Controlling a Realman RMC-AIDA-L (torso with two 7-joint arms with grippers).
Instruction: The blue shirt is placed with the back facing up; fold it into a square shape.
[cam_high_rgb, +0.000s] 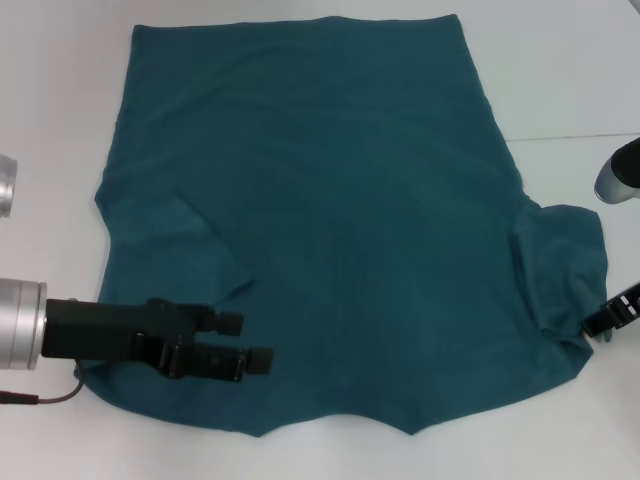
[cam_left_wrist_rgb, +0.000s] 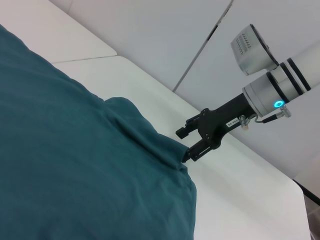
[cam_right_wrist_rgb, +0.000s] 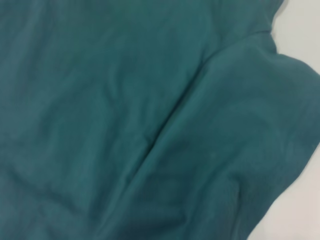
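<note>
A plain white bench fills the head view, with a thin seam line running across it on the robot's right side; in the left wrist view a pale wall with a dark joint line rises behind the bench. No containers stand on it.

The blue shirt lies spread flat over most of the bench, plain side up, its straight hem at the far edge. The sleeve on the robot's left is folded inward over the body, and the sleeve on the right is bunched and wrinkled.

The left end effector reaches in from the left over the near left part of the shirt, its two black fingers parallel with a wide gap between them and no cloth in that gap.

The right end effector sits at the outer edge of the bunched right sleeve, fingers spread apart, the lower tip touching the cloth. In the head view it is largely cut off by the frame edge. The right wrist view shows only creased teal fabric and a strip of bench.
</note>
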